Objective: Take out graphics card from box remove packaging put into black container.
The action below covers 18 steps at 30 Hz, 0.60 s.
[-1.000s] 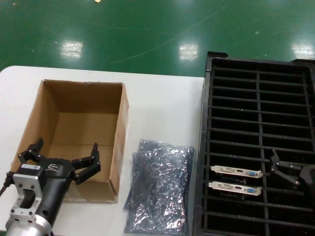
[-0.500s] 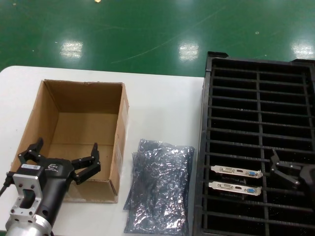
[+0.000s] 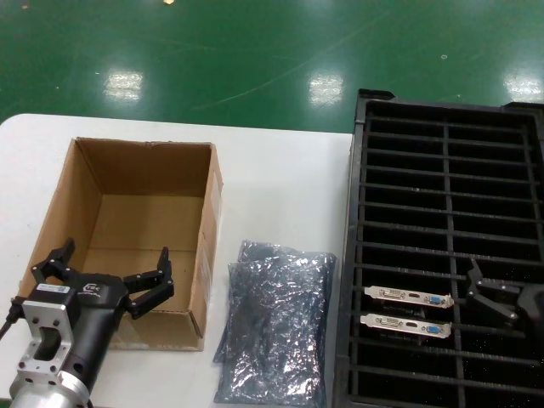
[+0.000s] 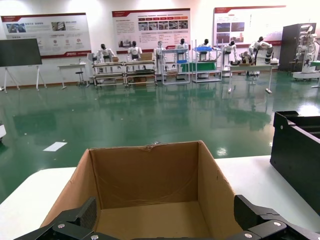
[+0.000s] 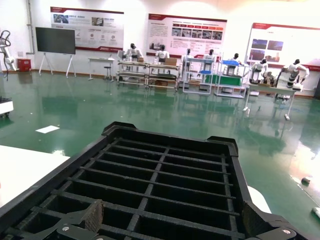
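We see the left gripper point(image 3: 104, 274) spread wide over the near end of the box point(image 3: 136, 234), which shows only bare cardboard inside. The right gripper point(image 3: 493, 293) hangs open over the black container point(image 3: 353, 255) at the table's right edge, where two graphics cards point(image 3: 408, 297) stand in near slots. The packaging point(image 3: 276, 319) lies flat on the table between box and container.

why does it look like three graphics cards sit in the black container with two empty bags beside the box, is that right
Not quite: the head view shows two graphics cards, not three, in the black container. The empty bags do lie beside the box.
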Each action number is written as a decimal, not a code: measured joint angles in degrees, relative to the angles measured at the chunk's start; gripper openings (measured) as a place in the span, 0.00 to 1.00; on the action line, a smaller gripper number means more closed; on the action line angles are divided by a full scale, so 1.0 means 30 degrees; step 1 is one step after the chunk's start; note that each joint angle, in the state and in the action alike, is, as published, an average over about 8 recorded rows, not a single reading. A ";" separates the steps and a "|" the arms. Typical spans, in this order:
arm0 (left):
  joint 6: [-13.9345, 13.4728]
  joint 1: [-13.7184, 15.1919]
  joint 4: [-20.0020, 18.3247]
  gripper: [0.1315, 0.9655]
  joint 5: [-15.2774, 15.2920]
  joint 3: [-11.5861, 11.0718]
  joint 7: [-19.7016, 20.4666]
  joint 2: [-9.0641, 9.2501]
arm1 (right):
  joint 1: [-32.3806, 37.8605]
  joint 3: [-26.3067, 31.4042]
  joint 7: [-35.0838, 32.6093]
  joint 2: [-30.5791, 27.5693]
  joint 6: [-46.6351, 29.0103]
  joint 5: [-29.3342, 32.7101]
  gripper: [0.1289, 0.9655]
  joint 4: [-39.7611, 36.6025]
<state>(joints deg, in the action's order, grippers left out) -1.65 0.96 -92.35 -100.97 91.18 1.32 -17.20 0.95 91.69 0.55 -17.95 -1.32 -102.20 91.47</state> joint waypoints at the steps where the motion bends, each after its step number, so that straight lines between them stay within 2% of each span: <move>1: 0.0000 0.0000 0.0000 1.00 0.0000 0.0000 0.0000 0.0000 | 0.0000 0.0000 0.0000 0.0000 0.0000 0.0000 1.00 0.0000; 18: 0.0000 0.0000 0.0000 1.00 0.0000 0.0000 0.0000 0.0000 | 0.0000 0.0000 0.0000 0.0000 0.0000 0.0000 1.00 0.0000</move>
<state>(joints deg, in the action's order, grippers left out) -1.65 0.96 -92.35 -100.97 91.18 1.32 -17.20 0.95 91.69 0.55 -17.95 -1.32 -102.20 91.47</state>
